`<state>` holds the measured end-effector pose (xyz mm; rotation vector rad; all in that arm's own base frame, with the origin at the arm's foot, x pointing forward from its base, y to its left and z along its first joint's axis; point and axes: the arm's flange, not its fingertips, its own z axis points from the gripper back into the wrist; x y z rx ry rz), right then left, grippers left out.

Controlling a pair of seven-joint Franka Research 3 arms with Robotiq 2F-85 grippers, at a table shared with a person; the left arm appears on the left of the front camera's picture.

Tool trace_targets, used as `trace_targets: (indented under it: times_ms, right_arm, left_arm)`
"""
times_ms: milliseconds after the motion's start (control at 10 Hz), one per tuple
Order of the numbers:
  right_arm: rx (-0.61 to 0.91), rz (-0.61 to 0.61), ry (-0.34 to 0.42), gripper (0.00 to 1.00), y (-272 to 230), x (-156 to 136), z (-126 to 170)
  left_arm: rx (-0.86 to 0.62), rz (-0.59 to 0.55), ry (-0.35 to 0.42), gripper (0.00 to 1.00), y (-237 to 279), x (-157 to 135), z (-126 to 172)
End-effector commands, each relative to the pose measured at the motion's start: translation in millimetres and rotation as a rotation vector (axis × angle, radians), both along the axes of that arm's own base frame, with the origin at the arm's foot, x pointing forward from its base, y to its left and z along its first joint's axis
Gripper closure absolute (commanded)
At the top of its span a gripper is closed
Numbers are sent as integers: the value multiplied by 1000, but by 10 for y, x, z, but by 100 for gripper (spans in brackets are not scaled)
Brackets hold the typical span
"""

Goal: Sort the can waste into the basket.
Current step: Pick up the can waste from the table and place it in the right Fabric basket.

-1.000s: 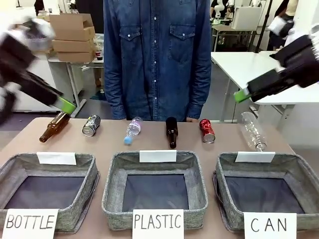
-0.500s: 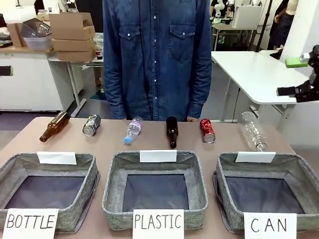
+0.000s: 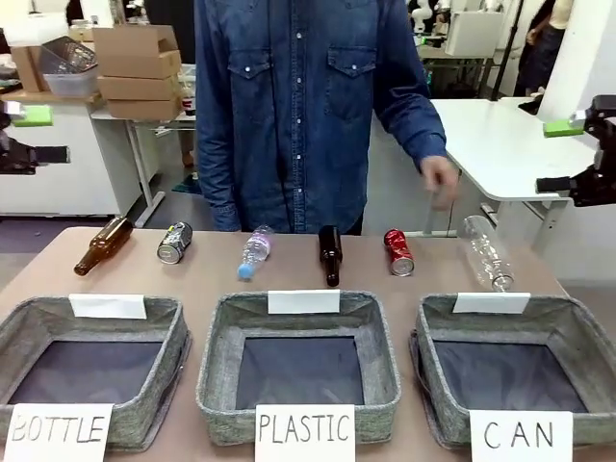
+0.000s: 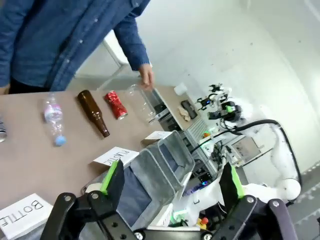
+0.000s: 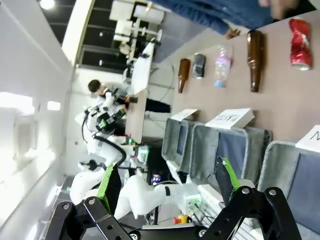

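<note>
Nothing sorted yet. The CAN basket (image 3: pixel 568 313) has a bare dark floor and both cans lie on the counter (image 3: pixel 202 279). The red can (image 3: pixel 398 252) is on its side just past the CAN basket's far left corner, toward the person. The dark can (image 3: pixel 175 243) is also on its side, same far row, well to the left of the CAN basket. By my read, two picks and two drops are left.

My left tool (image 4: pixel 171 177) and right tool (image 5: pixel 165 175) both have fingers apart and hold nothing. They're up in the air, well clear of the CAN basket.

Around: a clear bottle (image 3: pixel 486 252) lies just behind the CAN basket's far rim. Leftward from the CAN basket, past the red can, come a brown bottle (image 3: pixel 330 255), a small plastic bottle (image 3: pixel 253 252) and, beyond the dark can, another brown bottle (image 3: pixel 104 244). The PLASTIC basket (image 3: pixel 217 356) and BOTTLE basket (image 3: pixel 173 318) sit left of the CAN basket, so a wrong drop is possible.

In the way: the person's hand (image 3: pixel 441 183), blurred, is above the counter beyond the CAN basket's far left corner, near the red can. I'd hold off reaching there until it clears.
</note>
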<state>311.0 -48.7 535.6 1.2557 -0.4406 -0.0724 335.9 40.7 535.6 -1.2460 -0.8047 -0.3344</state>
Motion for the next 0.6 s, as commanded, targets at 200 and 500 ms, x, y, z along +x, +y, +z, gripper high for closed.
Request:
trace_targets:
  times_ms: [200,500]
  right_arm:
    - [26,26,-37,0,-10,25,4]
    - [17,22,-3,0,-10,-37,-13]
  left_arm:
    - [-30,-6,-50,0,119,-117,128]
    - [-30,-6,-50,0,119,-117,128]
